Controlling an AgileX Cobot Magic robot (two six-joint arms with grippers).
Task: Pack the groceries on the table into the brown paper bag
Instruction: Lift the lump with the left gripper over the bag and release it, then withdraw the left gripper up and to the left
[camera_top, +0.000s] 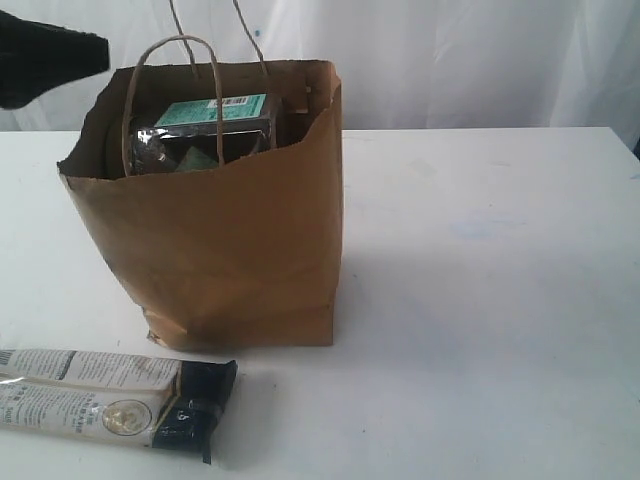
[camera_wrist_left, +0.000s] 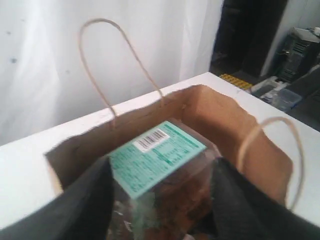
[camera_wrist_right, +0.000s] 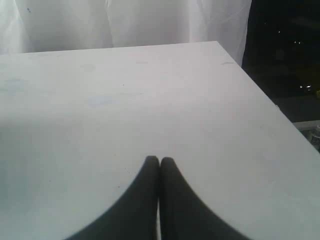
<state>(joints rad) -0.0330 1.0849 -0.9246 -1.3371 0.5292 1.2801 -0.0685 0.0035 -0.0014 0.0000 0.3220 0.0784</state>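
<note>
Left end effector (camera_wrist_left: 162, 170) spread wide over brown paper bag (camera_top: 230, 230), empty, above teal-labelled clear pack (camera_wrist_left: 155, 155) inside. Right end effector (camera_wrist_right: 159, 162) pinched closed above bench (camera_wrist_right: 150, 90). Twin packet (camera_top: 100, 395) flat, 7 o'clock of bag.

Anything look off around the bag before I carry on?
The paper bag has a ragged rim that sags low at its left corner, so the mouth is lopsided. A teal-labelled pack sits high in the mouth, slightly tilted. The long packet lies outside on the table.
</note>
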